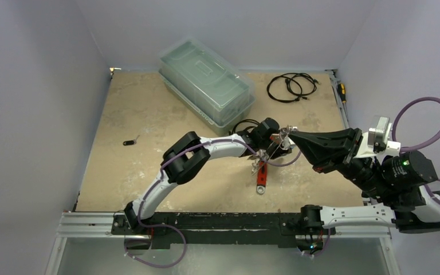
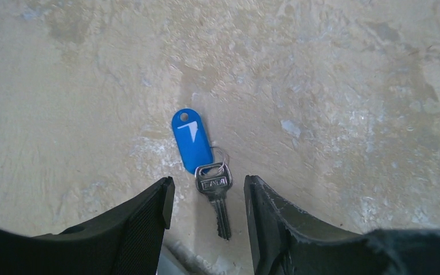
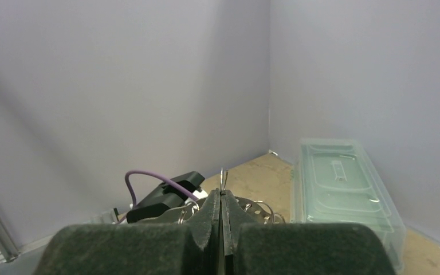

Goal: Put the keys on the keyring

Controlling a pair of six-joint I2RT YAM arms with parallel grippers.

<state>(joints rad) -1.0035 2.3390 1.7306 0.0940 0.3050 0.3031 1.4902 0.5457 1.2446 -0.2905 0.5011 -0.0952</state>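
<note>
As the empty left gripper (image 2: 207, 192), fingers half apart, straddles the flat-lying silver key with blue plastic tag (image 2: 215, 186), closing may skid it off, away from the thin silvery wire keyring (image 3: 223, 176) clamped tight in the right gripper (image 3: 222, 199) beside the left gripper.

The right arm (image 1: 326, 146) is crowding the left gripper (image 1: 266, 140) mid-table; the lidded box (image 1: 206, 80) is blocking the back, while bare tabletop (image 1: 137, 172) is lying open to the left.

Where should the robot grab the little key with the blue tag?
Probably the key by its square head, coming straight down from above. It lies flat on the table, and the left tool's open fingers sit either side of it, ready to pinch its thin edges.
</note>
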